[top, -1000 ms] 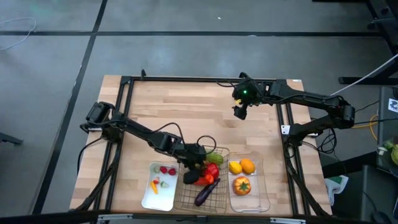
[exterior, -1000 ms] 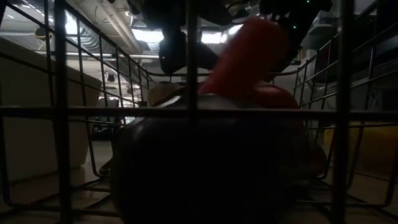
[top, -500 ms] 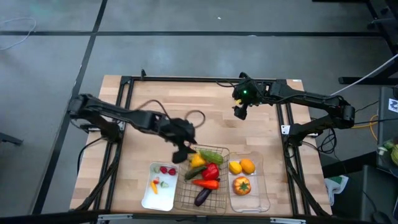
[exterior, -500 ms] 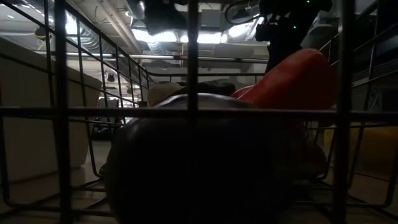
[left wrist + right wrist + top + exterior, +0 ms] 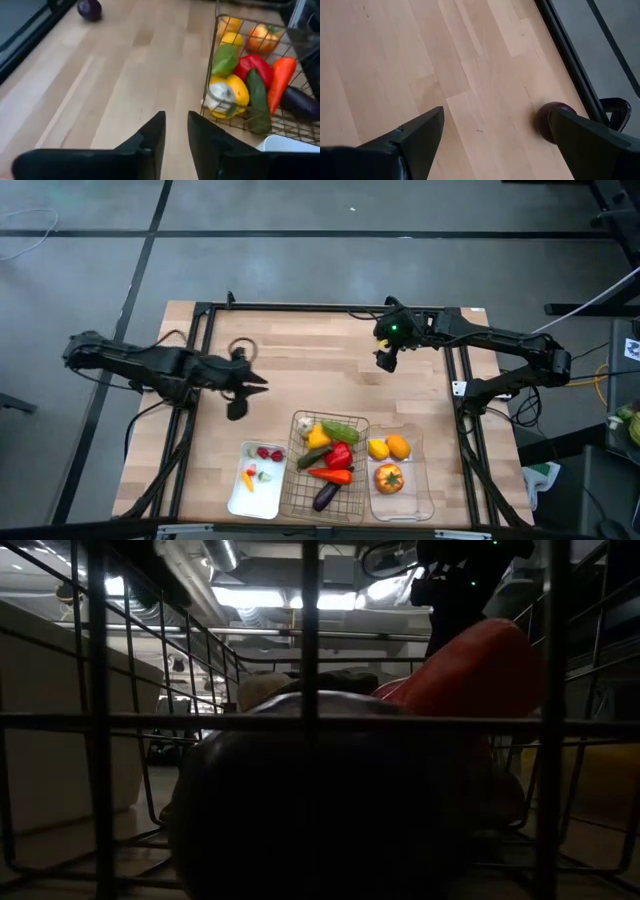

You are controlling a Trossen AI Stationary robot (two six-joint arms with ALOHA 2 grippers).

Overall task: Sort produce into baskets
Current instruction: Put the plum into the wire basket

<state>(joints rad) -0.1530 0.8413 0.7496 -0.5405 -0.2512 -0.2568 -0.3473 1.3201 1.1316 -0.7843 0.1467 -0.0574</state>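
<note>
My left gripper (image 5: pixel 258 381) (image 5: pixel 176 131) hangs over bare table, left of and beyond the wire-mesh basket (image 5: pixel 300 480); its fingers stand a narrow gap apart and hold nothing. The basket holds a yellow pepper (image 5: pixel 227 92), green cucumbers (image 5: pixel 257 102), red peppers (image 5: pixel 340 455) and an eggplant (image 5: pixel 325 497). The white tray (image 5: pixel 240 498) holds tiny red balls (image 5: pixel 268 453) and a carrot (image 5: pixel 248 478). The clear bin (image 5: pixel 415 490) holds a lemon (image 5: pixel 378 448) and an orange (image 5: pixel 398 446). My right gripper (image 5: pixel 385 360) (image 5: pixel 495 135) is wide open above the far table, beside a dark purple ball (image 5: pixel 547 120).
The three containers stand side by side at the table's near edge. A dark frame rail (image 5: pixel 300 308) runs along the far edge and others (image 5: pixel 462 430) run down the sides. The low view looks through the basket's mesh (image 5: pixel 310 720) at the eggplant (image 5: pixel 330 810) and a red pepper (image 5: pixel 470 670).
My left gripper has let go of a long red pepper in the wire basket, risen out of the basket and drawn back toward the table's left and far side. The pepper, which stood upright in the gripper, has tipped over onto the other produce.
</note>
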